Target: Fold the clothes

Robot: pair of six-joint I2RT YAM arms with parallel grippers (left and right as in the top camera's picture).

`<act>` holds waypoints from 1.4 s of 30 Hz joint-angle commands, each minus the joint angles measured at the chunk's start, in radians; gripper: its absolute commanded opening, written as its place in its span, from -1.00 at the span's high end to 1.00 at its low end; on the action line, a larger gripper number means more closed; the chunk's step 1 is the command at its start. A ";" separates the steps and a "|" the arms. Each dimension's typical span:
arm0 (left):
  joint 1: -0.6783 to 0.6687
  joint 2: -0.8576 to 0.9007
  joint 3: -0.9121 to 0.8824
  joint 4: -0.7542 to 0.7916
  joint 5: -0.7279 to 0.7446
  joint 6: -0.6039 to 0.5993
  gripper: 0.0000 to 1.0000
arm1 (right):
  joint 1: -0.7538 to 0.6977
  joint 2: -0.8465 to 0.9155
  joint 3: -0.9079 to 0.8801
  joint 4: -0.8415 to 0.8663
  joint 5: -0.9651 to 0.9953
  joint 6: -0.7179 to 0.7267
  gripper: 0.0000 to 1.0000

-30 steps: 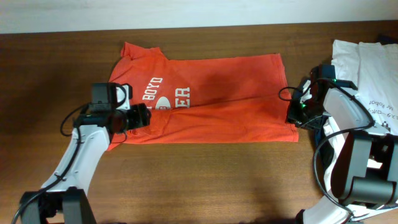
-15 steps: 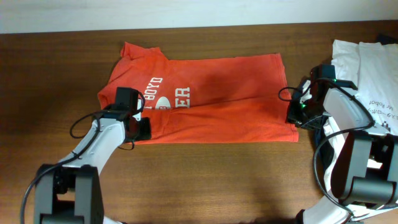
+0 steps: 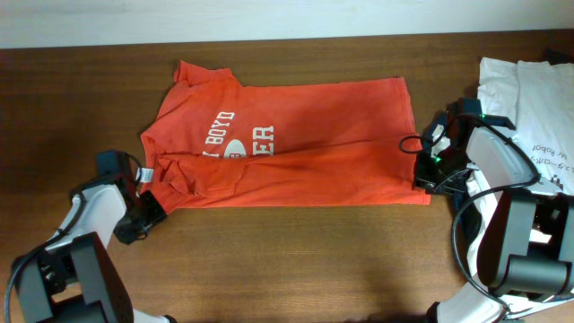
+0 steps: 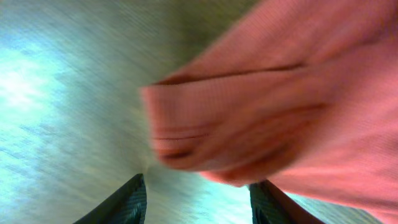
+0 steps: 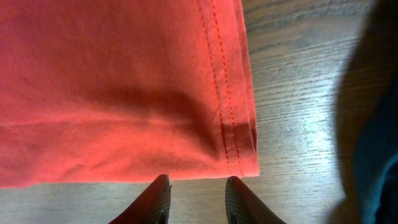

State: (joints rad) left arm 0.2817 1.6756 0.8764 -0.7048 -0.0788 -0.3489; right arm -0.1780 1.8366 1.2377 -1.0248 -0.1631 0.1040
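Orange knit shirt lies on the wood-grain table; left hand spread by its rumpled sleeve, right hand spread at the double-stitched hem.

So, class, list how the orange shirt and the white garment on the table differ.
The orange shirt lies mid-table, wholly in view; the white garment sits at the right edge, partly cut off. The orange shirt bears white lettering, the white garment dark print. Both rest on the wooden table.
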 commanded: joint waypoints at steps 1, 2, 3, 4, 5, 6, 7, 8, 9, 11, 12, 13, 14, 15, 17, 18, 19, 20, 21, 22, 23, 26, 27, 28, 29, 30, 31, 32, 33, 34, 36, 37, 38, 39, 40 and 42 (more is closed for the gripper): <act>0.031 -0.002 -0.012 -0.013 -0.015 -0.010 -0.08 | -0.006 0.017 -0.005 0.009 0.037 -0.003 0.32; 0.031 -0.002 -0.012 -0.008 -0.015 -0.011 -0.09 | -0.006 0.031 -0.005 0.019 0.040 -0.003 0.32; 0.031 -0.002 -0.012 -0.007 -0.015 -0.011 -0.09 | -0.006 0.048 -0.006 0.039 0.045 -0.003 0.31; 0.031 -0.002 -0.012 -0.008 -0.015 -0.010 -0.09 | -0.006 0.063 -0.006 0.063 0.055 -0.003 0.21; 0.031 -0.002 -0.012 -0.007 -0.014 -0.011 -0.10 | -0.006 0.080 -0.006 0.086 0.079 0.001 0.20; 0.031 -0.002 -0.012 -0.007 -0.014 -0.011 -0.27 | -0.006 0.088 -0.006 0.091 0.093 0.001 0.19; 0.031 -0.002 -0.012 -0.007 -0.012 -0.010 -0.36 | -0.006 0.105 -0.006 0.095 0.106 0.001 0.21; 0.031 -0.002 -0.012 -0.007 -0.012 -0.011 -0.36 | -0.006 0.112 -0.006 0.093 0.122 0.001 0.34; 0.031 -0.002 -0.012 -0.006 -0.011 -0.011 -0.36 | -0.006 0.116 -0.006 0.089 0.124 0.001 0.55; 0.031 -0.003 0.002 -0.011 0.013 -0.009 -0.35 | -0.006 0.117 -0.013 0.086 0.124 0.001 0.91; 0.031 -0.007 0.060 -0.059 0.058 0.009 -0.40 | -0.006 0.117 -0.019 0.087 0.123 0.001 0.92; 0.031 -0.011 0.101 -0.078 0.058 0.009 -0.43 | -0.006 0.117 -0.021 0.086 0.124 0.001 0.92; 0.031 -0.013 0.119 -0.073 0.061 0.009 -0.44 | -0.006 0.117 -0.022 0.085 0.123 0.001 0.92; 0.031 -0.013 0.120 -0.055 0.061 0.008 -0.44 | -0.006 0.117 -0.022 0.084 0.123 0.001 0.92; 0.031 -0.010 0.120 -0.034 0.061 0.008 -0.42 | -0.006 0.117 -0.022 0.080 0.123 0.001 0.92; 0.031 -0.006 0.119 -0.013 0.063 0.008 -0.29 | -0.006 0.117 -0.022 0.079 0.123 0.001 0.92; 0.031 -0.002 0.118 -0.010 0.068 0.004 -0.21 | -0.006 0.117 -0.022 0.079 0.123 0.001 0.92; 0.031 0.008 0.114 -0.010 0.081 0.005 -0.21 | -0.006 0.117 -0.022 0.079 0.123 0.001 0.92; 0.031 0.013 0.109 -0.006 0.085 0.005 -0.21 | -0.006 0.117 -0.022 0.079 0.123 0.001 0.92; 0.031 0.032 0.087 0.016 0.087 0.005 -0.20 | -0.006 0.117 -0.022 0.079 0.123 0.001 0.92; 0.031 0.048 0.072 0.034 0.087 0.005 -0.19 | -0.006 0.117 -0.022 0.079 0.123 0.001 0.92; 0.031 0.066 0.071 0.034 0.031 0.005 0.75 | -0.006 0.117 -0.022 0.078 0.123 0.001 0.92; 0.031 0.065 0.071 0.021 0.003 0.005 0.93 | -0.006 0.117 -0.022 0.078 0.123 0.001 0.92; 0.032 0.065 0.071 0.007 -0.027 0.005 0.99 | -0.006 0.117 -0.022 0.075 0.123 0.001 0.92; 0.037 0.065 0.071 -0.031 -0.082 0.005 0.99 | -0.006 0.117 -0.022 0.059 0.123 0.001 0.92; 0.048 0.065 0.071 -0.068 -0.091 0.004 0.99 | -0.006 0.117 -0.022 0.038 0.123 0.001 0.92; 0.064 0.065 0.071 -0.117 -0.091 -0.005 0.99 | -0.006 0.117 -0.022 0.013 0.123 0.003 0.92; 0.081 0.065 0.071 -0.161 -0.095 -0.007 1.00 | -0.006 0.117 -0.022 -0.022 0.122 0.009 0.92; 0.114 0.065 0.071 -0.210 -0.094 -0.033 0.99 | -0.006 0.117 -0.022 -0.081 0.123 0.009 0.92; 0.140 0.062 0.071 -0.246 -0.085 -0.067 0.99 | -0.006 0.117 -0.022 -0.126 0.123 0.029 0.92; 0.165 0.056 0.071 -0.277 -0.011 -0.066 0.99 | -0.006 0.116 -0.022 -0.188 0.122 0.062 0.92; 0.164 0.053 0.071 -0.281 -0.011 -0.066 0.99 | -0.006 0.116 -0.022 -0.190 0.119 0.062 0.92; 0.164 0.035 0.071 -0.284 -0.011 -0.066 1.00 | -0.006 0.114 -0.022 -0.192 0.117 0.062 0.92; 0.165 0.006 0.074 -0.285 -0.011 -0.066 0.99 | -0.006 0.103 -0.022 -0.195 0.106 0.062 0.92; 0.164 -0.035 0.083 -0.289 -0.006 -0.066 0.99 | -0.006 0.081 -0.017 -0.192 0.096 0.062 0.92; 0.164 -0.135 0.130 -0.301 0.082 -0.016 0.08 | -0.006 0.018 0.042 -0.195 0.087 0.062 0.77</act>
State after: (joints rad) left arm 0.4427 1.6592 0.9543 -0.9951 -0.0853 -0.3939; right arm -0.1780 1.9358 1.2224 -1.2140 -0.0696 0.1604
